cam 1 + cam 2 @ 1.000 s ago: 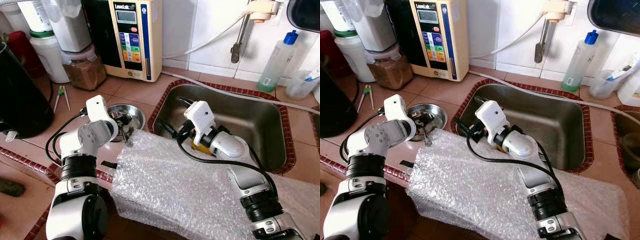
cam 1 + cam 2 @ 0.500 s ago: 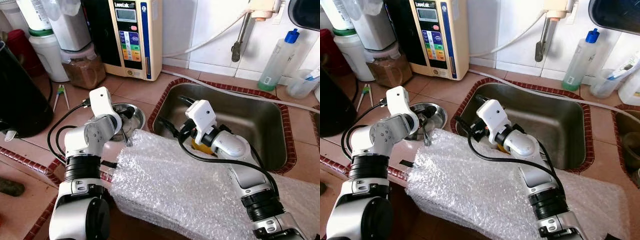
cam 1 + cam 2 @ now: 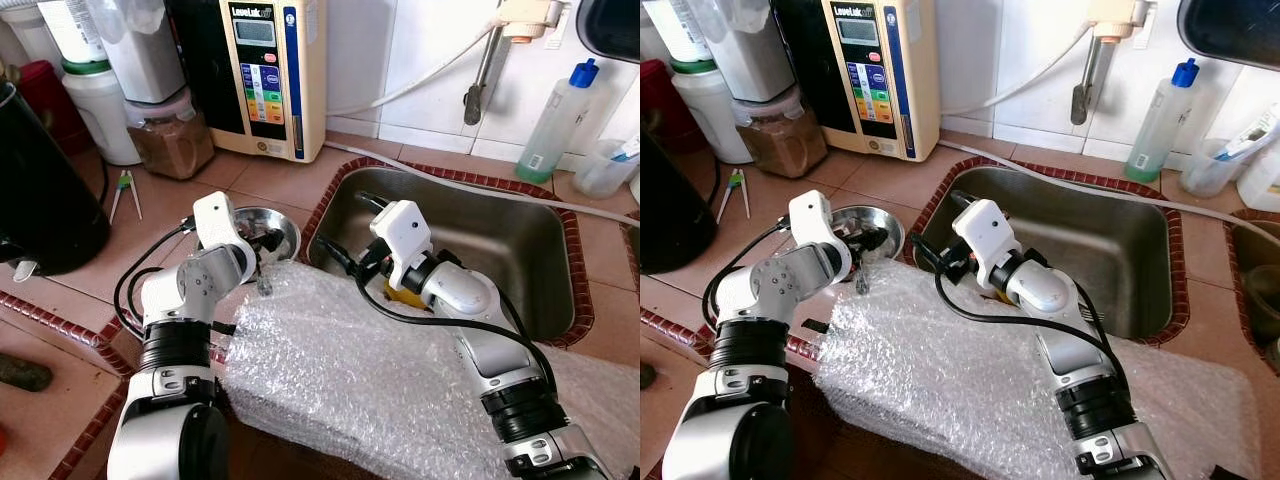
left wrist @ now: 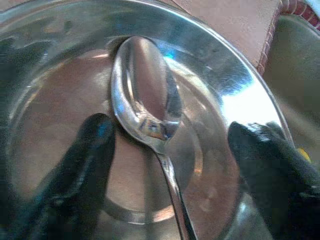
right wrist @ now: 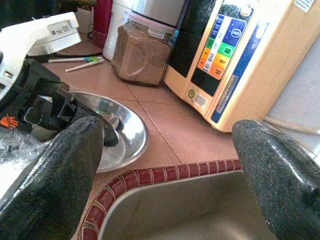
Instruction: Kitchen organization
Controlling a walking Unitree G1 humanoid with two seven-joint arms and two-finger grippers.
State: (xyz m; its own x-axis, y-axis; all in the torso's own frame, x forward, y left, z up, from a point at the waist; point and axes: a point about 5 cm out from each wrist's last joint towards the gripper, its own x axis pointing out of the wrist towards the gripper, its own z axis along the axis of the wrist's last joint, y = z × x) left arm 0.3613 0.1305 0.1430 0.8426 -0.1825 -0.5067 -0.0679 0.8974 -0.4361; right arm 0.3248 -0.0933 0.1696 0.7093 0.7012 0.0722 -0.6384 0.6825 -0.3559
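Left eye view: the left gripper [image 3: 262, 243] now sits further in over the steel bowl [image 3: 285, 226] than a second ago, its wrist advanced from the counter edge toward the sink [image 3: 520, 250]; a spoon [image 3: 265, 281] hangs with its handle end over the bubble wrap [image 3: 360, 370].
Right eye view: the right gripper [image 3: 952, 262] hovers at the sink's near-left corner, much as before; a yellow object [image 3: 1006, 296] lies in the sink just beneath its wrist.
Left wrist view: black fingers [image 4: 85, 165] spread wide either side of the spoon's bowl [image 4: 142, 95], which rests in the steel dish; nothing is pinched.
Right wrist view: fingers [image 5: 55, 170] wide apart, holding nothing, aimed at the dish and a water ioniser [image 5: 240, 55].
Meaning for task: judged, the left arm has closed in to pick up the spoon; grasp not yet made.
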